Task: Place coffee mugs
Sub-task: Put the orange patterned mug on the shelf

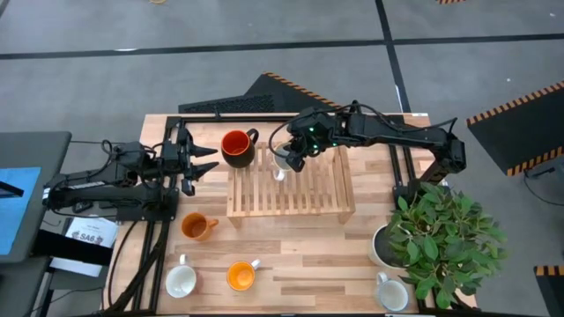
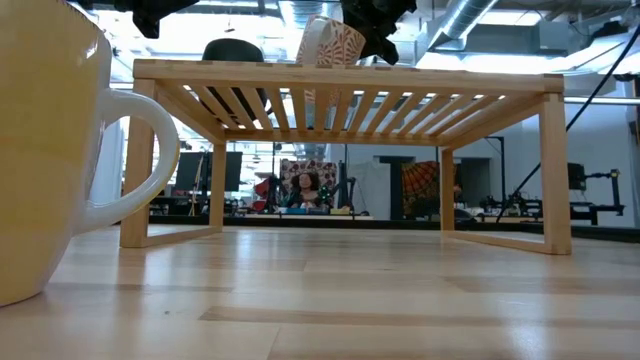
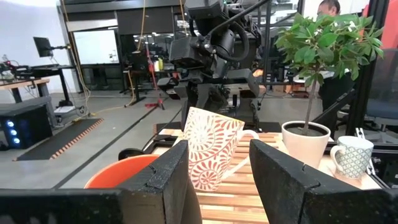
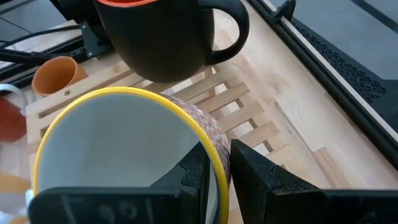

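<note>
A white mug with a red pattern and a yellow rim (image 3: 210, 148) hangs tilted over the far part of the wooden slatted rack (image 1: 291, 187), with my right gripper (image 4: 216, 163) shut on it. A dark mug with red inside (image 1: 236, 147) stands on the rack's far left corner. My left gripper (image 1: 207, 164) waits open at the rack's left side, pointing level at the mugs. On the table near the front stand two orange mugs (image 1: 198, 226) (image 1: 240, 276) and a white one (image 1: 181, 282). A pale mug (image 1: 390, 295) stands at the near right. My right gripper pinches the patterned mug's rim (image 4: 214, 149), one finger (image 4: 198, 174) inside the mug and one (image 4: 252, 177) outside against its wall. The fingers slant down from the table's right side. The mug is tilted, its mouth toward the gripper. Whether its base touches the slats, I cannot tell.
A white pot with a green plant (image 1: 441, 242) stands at the near right of the table. Black frame rails (image 1: 401, 167) run along the right and far edges. In the low view a yellowish mug (image 2: 50, 150) stands close at the near edge.
</note>
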